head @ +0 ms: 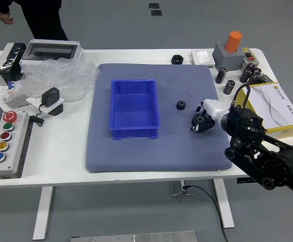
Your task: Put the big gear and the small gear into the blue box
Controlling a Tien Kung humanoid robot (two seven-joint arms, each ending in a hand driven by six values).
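Head view: big gear (199, 120) at right hand (215, 108)

White surface (60, 151), blue-grey mat (171, 154) across its middle.
On the mat sit the blue box (134, 134) and, to its right, the small gear (181, 105); directly on the surface, a button panel (20, 138) and crumpled clear plastic (60, 75) lie at the left, a black ring (177, 59) beyond the mat, a grey block (227, 60) and yellow-sided box (289, 130) at the right.
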